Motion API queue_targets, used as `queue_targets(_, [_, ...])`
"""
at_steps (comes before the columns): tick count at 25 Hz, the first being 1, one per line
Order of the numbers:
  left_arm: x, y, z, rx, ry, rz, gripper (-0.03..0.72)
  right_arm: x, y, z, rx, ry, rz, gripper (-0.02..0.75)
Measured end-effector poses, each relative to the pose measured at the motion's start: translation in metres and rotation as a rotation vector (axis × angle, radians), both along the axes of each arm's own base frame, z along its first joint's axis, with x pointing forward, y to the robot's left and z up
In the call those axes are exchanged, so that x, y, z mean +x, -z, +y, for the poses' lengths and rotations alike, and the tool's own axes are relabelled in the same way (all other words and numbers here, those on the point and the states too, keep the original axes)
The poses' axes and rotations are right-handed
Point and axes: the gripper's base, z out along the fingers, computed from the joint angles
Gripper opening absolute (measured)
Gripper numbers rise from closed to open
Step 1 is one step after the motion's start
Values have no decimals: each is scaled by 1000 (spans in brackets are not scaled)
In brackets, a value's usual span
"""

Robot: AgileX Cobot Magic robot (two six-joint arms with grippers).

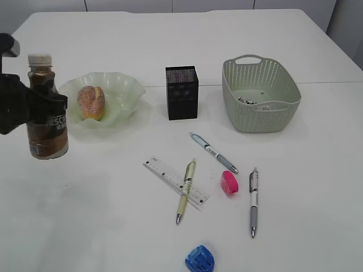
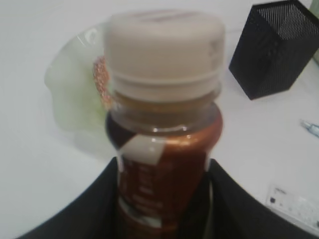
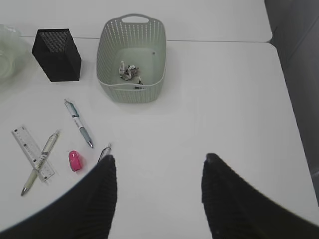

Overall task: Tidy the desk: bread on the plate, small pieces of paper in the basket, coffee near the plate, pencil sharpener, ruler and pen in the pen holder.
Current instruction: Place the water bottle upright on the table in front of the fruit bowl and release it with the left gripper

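Carrying the coffee (image 1: pixel 47 107) is the step we are judging to be in hand: above the desk (image 1: pixel 295 226), at the left edge of the exterior frame, the left gripper (image 1: pixel 41 110) is clamping the brown bottle around its middle, jaws part-way closed against its sides, white cap up. The base is hanging clear of the white tabletop. The basket (image 1: pixel 261 96), upper right, is already holding scraps of paper. The plate (image 1: pixel 122 93), just right of the bottle, is already cradling the bread (image 1: pixel 91 102). The pen holder (image 1: pixel 182 92) is standing between plate and basket. The right gripper (image 3: pixel 157 164) is hovering with jaws wide apart and nothing between them, above bare desk near the pens. We are expecting the next move to be setting the bottle upright beside the plate without nudging the wavy rim, then releasing. The ruler (image 1: pixel 170 175), three pens, and the pink sharpener (image 1: pixel 229 183) and blue sharpener (image 1: pixel 199 259) are lying loose in the lower middle.
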Motion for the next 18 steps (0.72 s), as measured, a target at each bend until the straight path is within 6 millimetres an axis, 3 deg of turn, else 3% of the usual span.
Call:
queue_targets(4, [-4, 19, 4, -18, -25, -183, 312, -6, -2, -1, 0, 2, -13, 434])
queue_targets(8, [5, 35, 4, -27, -40, -282, 312, -6, -2, -1, 0, 2, -13, 434])
queue_targets(18, [21, 76, 2, -22, -55, -370, 312, -6, -2, -2, -1, 3, -13, 433])
